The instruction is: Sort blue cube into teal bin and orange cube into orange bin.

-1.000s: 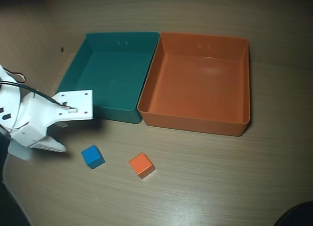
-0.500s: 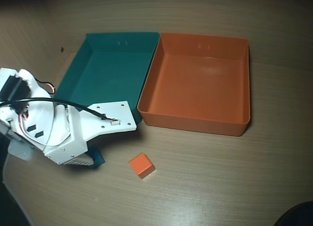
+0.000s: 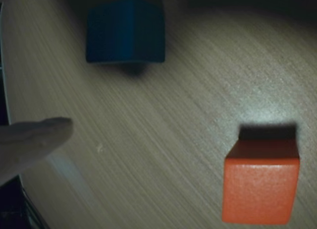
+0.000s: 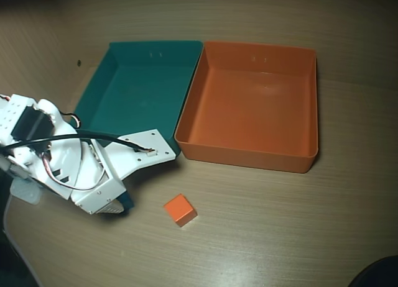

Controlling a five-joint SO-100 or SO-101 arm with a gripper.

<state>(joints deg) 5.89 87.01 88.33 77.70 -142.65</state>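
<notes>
The blue cube (image 3: 125, 30) lies on the table (image 4: 267, 237), at the top of the wrist view and in shadow. In the overhead view only a sliver of it (image 4: 127, 202) shows under the arm (image 4: 74, 163), near the teal bin (image 4: 140, 94). The arm reaches in from the left, bent low over that cube. One finger (image 3: 29, 142) juts in at the wrist view's left, clear of both cubes; how wide the gripper (image 4: 115, 203) stands, I cannot tell. The orange cube (image 4: 180, 210) sits just right of the arm, near the orange bin (image 4: 252, 104), which touches the teal bin's right wall.
</notes>
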